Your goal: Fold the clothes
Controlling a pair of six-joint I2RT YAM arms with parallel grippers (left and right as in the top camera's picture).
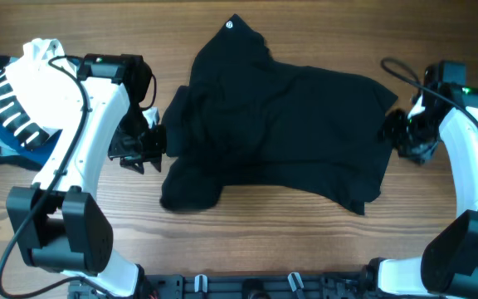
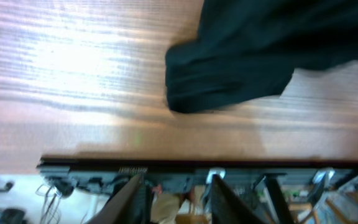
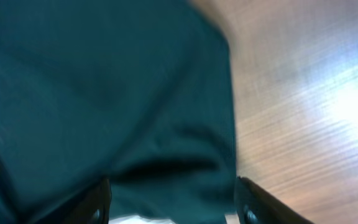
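Black T-shirt (image 1: 289,116) lies rumpled on the bench (image 1: 305,228), spread between the two arms. It's not flat: a lobe (image 1: 187,193), probably a sleeve, bunches at the near-left corner.

Fabric is soft, light and limp. It will drape and drag, and layers may slide on each other. Best hold is a pinch on an edge or corner (hem, shoulder seam), both sides together so it stays taut.

Left gripper (image 1: 143,148) sits just at the shirt's left edge. Left wrist view shows its fingers (image 2: 129,198) apart with nothing between them, cloth ahead of them.

Right gripper (image 1: 398,131) is at the right edge, fingers (image 3: 101,200) wide apart over the cloth. It looks unpinched, but that view is blurred, so a caught fold can't be ruled out.

Black on black hides the seams, the collar and which side is up. Only cue is a small white mark (image 1: 229,24) at the far edge.

White garment (image 1: 36,58) and striped garment (image 1: 7,104) sit far-left, partly under the left arm.
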